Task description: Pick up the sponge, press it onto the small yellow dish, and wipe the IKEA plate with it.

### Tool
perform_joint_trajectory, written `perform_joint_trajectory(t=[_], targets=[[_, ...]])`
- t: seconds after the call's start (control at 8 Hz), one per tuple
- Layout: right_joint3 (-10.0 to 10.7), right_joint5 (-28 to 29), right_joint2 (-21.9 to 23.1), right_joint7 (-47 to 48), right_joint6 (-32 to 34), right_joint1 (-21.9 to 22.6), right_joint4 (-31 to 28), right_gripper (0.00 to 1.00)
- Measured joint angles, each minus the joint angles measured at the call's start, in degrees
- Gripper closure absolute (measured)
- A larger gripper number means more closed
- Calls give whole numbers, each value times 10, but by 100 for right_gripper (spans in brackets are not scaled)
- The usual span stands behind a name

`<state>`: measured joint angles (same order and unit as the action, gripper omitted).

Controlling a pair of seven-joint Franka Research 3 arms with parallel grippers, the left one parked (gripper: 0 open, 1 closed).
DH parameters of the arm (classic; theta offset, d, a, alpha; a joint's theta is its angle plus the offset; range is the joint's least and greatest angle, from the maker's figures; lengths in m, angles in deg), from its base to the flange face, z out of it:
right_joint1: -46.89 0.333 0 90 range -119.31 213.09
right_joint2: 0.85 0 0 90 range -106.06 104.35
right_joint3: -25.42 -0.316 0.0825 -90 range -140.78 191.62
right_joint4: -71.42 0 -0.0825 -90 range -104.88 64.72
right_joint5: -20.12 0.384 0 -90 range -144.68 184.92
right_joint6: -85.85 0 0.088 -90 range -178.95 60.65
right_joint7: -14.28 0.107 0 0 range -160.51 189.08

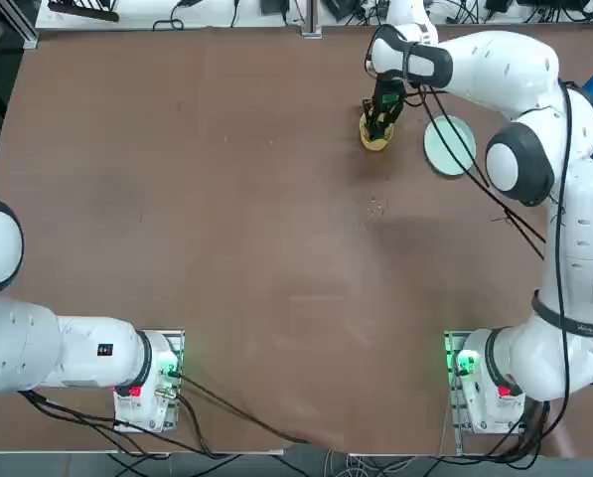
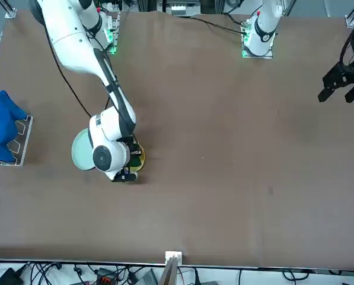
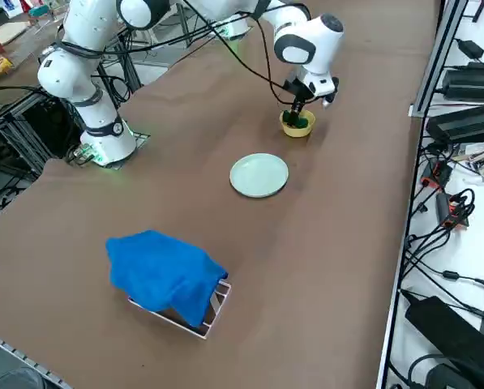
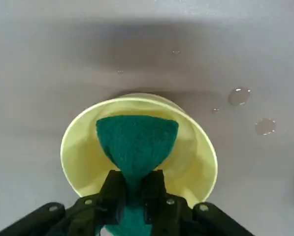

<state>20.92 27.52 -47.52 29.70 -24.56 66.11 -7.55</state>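
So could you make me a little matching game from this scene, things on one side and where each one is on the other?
Things:
1. sponge
2. yellow dish
3. pale plate
4. blue cloth

Places:
A. draped over a small stand near the table's edge
B. under the right gripper, with the sponge inside it
C. pinched in the shut fingers and pressed into a dish
D. bare on the table, between the yellow dish and the cloth

Pairs: 1-C, 2-B, 3-D, 4-A
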Motion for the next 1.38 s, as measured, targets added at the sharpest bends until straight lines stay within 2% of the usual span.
perform_joint_trajectory(t=[1.38], targets=[[0,0,-6,-8,1,0,11,79]])
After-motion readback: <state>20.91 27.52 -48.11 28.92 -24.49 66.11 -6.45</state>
